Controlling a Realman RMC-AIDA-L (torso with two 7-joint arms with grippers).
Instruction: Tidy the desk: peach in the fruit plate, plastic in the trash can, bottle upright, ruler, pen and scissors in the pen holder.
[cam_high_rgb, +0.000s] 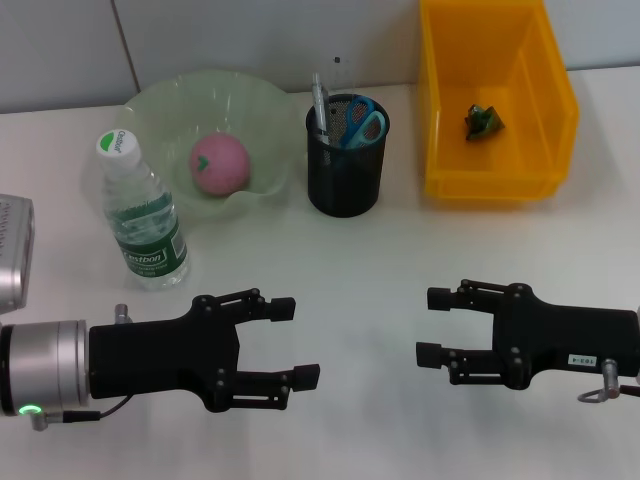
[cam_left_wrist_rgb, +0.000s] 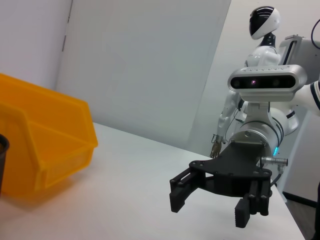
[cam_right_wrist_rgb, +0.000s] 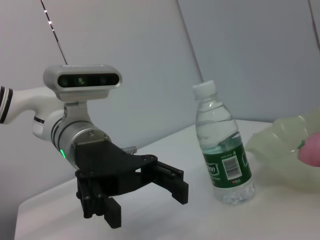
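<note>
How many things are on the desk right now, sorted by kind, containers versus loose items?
Containers: 3, fruit plate, pen holder, yellow trash bin
Fruit: 1, peach in the plate
Bottles: 1, water bottle, upright
Stationery in the holder: 3, scissors, pen, clear ruler
Plastic scrap: 1, green wrapper in the bin
Total: 9

Bottle (cam_high_rgb: 146, 218): green label reads "estbon" in the head view; cap print illegible. Barcode on the label in the right wrist view, digits unreadable.
</note>
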